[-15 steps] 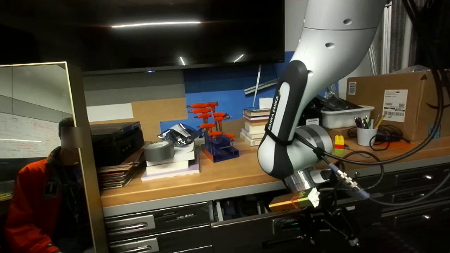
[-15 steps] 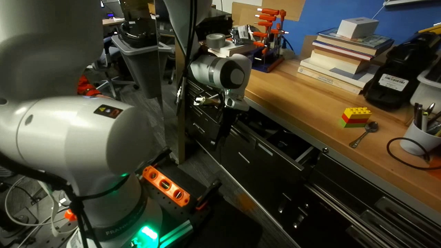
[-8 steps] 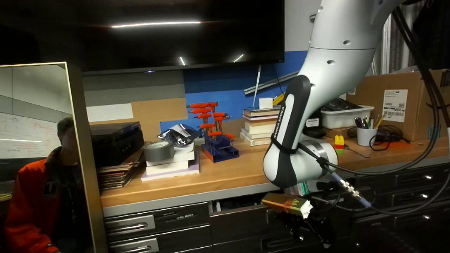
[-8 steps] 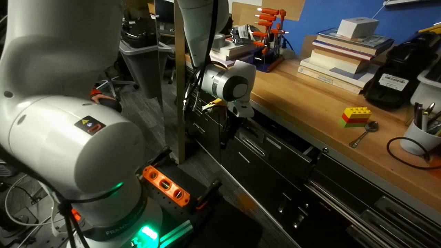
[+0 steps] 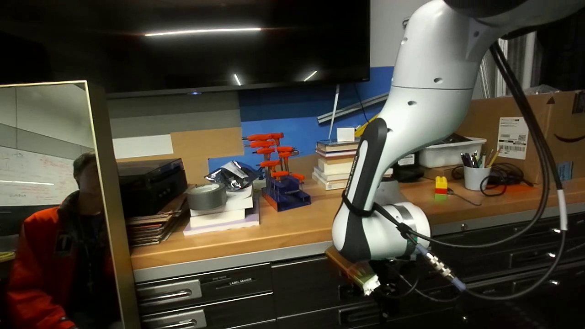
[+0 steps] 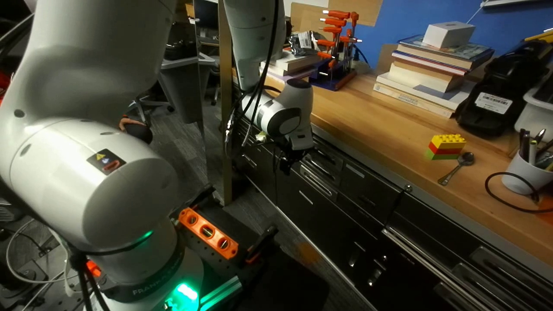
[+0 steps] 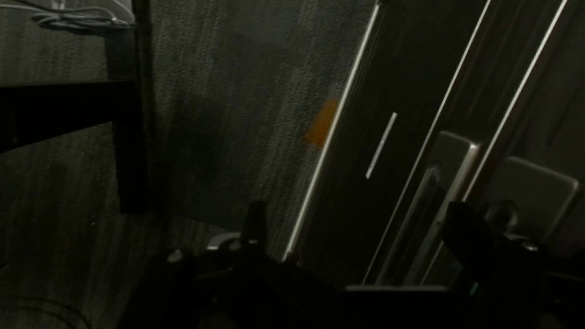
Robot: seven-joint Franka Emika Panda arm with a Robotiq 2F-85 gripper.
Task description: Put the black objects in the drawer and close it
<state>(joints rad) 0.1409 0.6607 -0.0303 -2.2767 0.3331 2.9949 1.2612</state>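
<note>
Long wooden bench (image 5: 283, 233) below a big black screen (image 5: 228, 52). On top, red-handled tools (image 5: 269, 163) in a blue stand (image 5: 288, 196), books (image 6: 423, 77) in a pile, and a spoon (image 6: 464, 161) just beside a little tower of yellow, red and green blocks (image 6: 446, 149). Under the bench top, the dark drawer (image 6: 371, 188), shut in both exterior views. Near its front, at the low end of a bent white robot arm (image 5: 429, 114), a black gripper (image 7: 356, 217), spread wide. Too dark to tell if touching. Down below in the wrist view, gray carpet (image 7: 228, 68) with an orange patch (image 7: 322, 123).
</note>
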